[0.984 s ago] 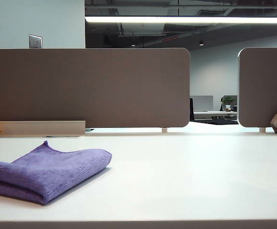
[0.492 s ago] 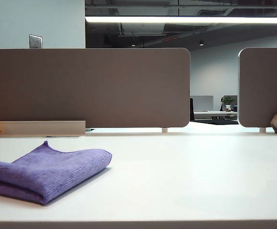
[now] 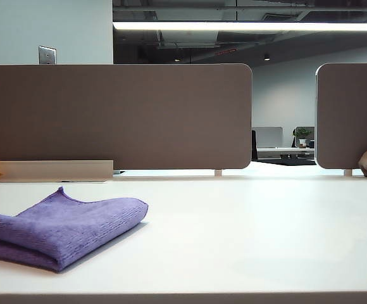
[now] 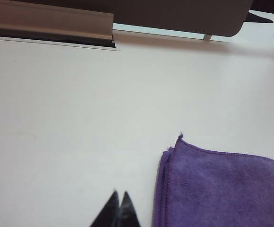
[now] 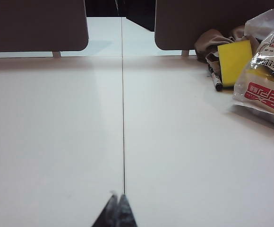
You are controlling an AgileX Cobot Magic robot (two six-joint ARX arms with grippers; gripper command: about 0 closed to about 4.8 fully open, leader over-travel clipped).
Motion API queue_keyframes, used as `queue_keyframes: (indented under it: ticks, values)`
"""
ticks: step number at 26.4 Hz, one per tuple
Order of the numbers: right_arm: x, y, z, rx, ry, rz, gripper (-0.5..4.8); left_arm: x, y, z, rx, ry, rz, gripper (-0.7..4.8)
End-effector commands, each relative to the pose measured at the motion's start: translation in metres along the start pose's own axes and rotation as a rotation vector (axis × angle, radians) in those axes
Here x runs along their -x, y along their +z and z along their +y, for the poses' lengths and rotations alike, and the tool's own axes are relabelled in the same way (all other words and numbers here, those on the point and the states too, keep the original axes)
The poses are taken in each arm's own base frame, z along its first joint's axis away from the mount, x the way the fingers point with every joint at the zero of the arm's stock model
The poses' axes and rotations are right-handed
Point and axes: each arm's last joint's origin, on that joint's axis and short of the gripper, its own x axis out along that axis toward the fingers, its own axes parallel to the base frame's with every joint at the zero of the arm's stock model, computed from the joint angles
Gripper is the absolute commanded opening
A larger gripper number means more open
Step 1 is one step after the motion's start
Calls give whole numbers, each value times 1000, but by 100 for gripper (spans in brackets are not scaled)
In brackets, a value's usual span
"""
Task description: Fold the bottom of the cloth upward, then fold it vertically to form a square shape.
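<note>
Cloth (image 3: 57, 229): purple fuzzy microfibre, matt, ribbed nap, stitched hem showing along the folded edges in the left wrist view; worktop (image 3: 253, 234): smooth off-white laminate with a faint sheen. Left hand (image 4: 118, 210) and right hand (image 5: 116, 211): dark matt fingertips pressed together, each low over the worktop. Beside the right hand's field: glossy crinkled plastic bag (image 5: 264, 80), matt yellow sponge (image 5: 235, 60), matt grey divider panels (image 3: 117, 117)

Open table (image 3: 253, 228) right of the cloth (image 3: 57, 228) (clutter (image 5: 264, 71) far right).
</note>
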Motion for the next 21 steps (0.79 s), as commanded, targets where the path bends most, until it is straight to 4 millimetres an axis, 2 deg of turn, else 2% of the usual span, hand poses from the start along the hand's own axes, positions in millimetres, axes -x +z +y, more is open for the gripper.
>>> queue_keyframes:
  ticks: [1, 10, 14, 17, 21]
  values:
    - [-1, -1, 0, 1, 4, -2, -1, 0, 0, 0, -5, -1, -6, -2]
    - [1, -2, 10, -13, 337, 16, -1, 0, 0, 0, -5, -2, -5, -2]
    - [1, -10, 10, -9, 335, 94, -1, 0, 1, 0, -26, -1, -12, -2]
    - [1, -10, 9, -9, 326, 90, -1, 0, 2, 0, -72, 0, -25, -2]
    - [0, -11, 6, -2, 200, 105, -1, 0, 2, 3, -127, 118, -27, -2]
